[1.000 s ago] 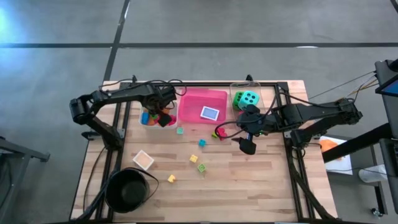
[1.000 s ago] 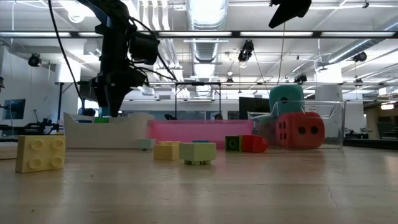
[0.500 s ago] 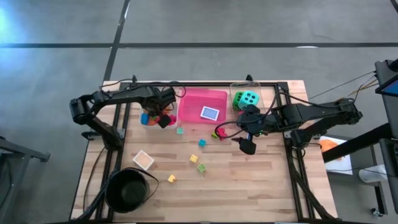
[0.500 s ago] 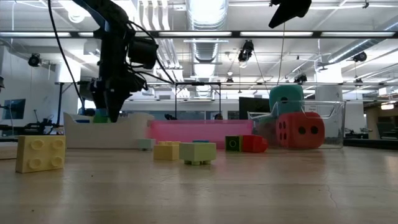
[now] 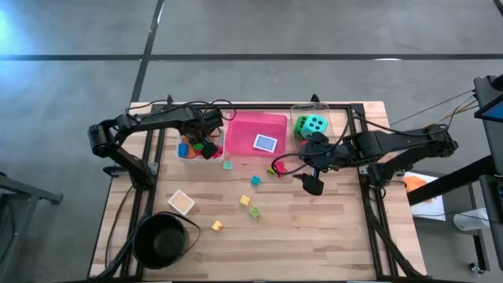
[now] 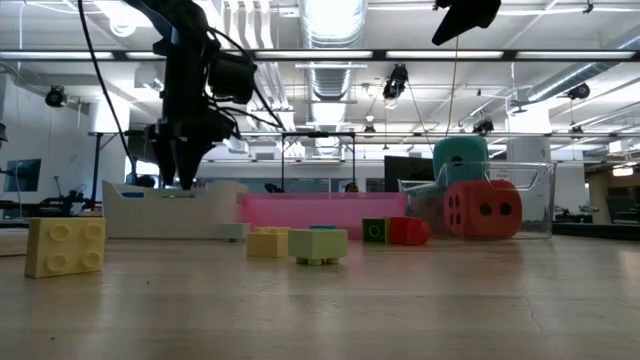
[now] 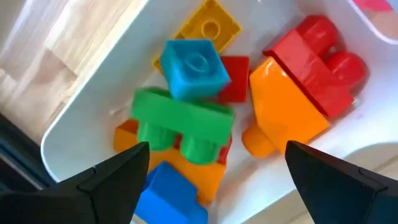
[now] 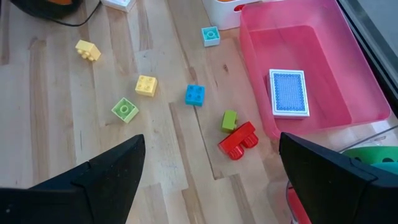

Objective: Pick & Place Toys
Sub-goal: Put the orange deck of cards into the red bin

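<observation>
My left gripper (image 5: 206, 147) hangs open, pointing down, just above the white tray (image 5: 189, 156). The tray holds a heap of small blocks: green (image 7: 183, 121), blue (image 7: 193, 67), orange (image 7: 286, 112), red (image 7: 323, 59), yellow (image 7: 208, 25). None of them is between its fingers. My right gripper (image 5: 313, 185) stands open in the air, right of the loose blocks on the table: red (image 8: 237, 140), blue (image 8: 194, 94), green (image 8: 125, 109), yellow (image 8: 146, 85). A blue-backed card (image 8: 288, 92) lies flat in the pink tray (image 5: 240, 126). Green and teal dice (image 5: 313, 124) and a red die (image 6: 482, 210) sit in the clear tray (image 6: 530, 200).
A black round bowl (image 5: 163, 240) stands at the near left corner, a small tan square piece (image 5: 181, 202) beside it. More loose blocks lie mid-table: teal (image 5: 228, 165), yellow (image 5: 217, 226). The three trays line the far edge. Bare wood lies at the near right.
</observation>
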Available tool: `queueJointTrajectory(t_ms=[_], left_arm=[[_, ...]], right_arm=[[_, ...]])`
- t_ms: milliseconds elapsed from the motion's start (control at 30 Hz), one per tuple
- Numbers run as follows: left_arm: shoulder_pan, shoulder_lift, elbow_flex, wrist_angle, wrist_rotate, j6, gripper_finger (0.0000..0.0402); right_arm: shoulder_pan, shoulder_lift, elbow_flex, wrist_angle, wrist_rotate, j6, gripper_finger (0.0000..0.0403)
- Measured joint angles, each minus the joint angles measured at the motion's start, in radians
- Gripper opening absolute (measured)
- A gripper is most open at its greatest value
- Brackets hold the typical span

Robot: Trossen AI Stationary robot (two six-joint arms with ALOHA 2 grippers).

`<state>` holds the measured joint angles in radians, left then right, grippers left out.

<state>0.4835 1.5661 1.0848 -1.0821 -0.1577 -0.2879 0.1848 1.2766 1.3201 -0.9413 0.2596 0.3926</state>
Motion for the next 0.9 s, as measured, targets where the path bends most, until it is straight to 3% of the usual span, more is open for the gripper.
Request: queueJointTrajectory(t_ms=[300, 400, 600, 900], left_arm=[[-0.053, 0.000, 0.040, -0.132, 0.003, -0.055, 0.0374], [-0.094, 0.000, 0.057, -0.163, 0.058, -0.087, 0.0374], [-0.211, 0.000, 0.056, -0.226, 0.260, -0.298, 0.0374], [-0.443, -0.015, 0.056, -0.253, 0.282, -0.477, 0.0373]], right_arm=[[0.000, 0.000, 0.000, 0.001, 0.001, 0.000, 0.0362], [0.000, 0.000, 0.000, 0.001, 0.001, 0.000, 0.0362], [0.000, 0.000, 0.000, 0.001, 0.001, 0.000, 0.0362], [0.000, 0.000, 0.000, 0.000, 0.001, -0.008, 0.0362]])
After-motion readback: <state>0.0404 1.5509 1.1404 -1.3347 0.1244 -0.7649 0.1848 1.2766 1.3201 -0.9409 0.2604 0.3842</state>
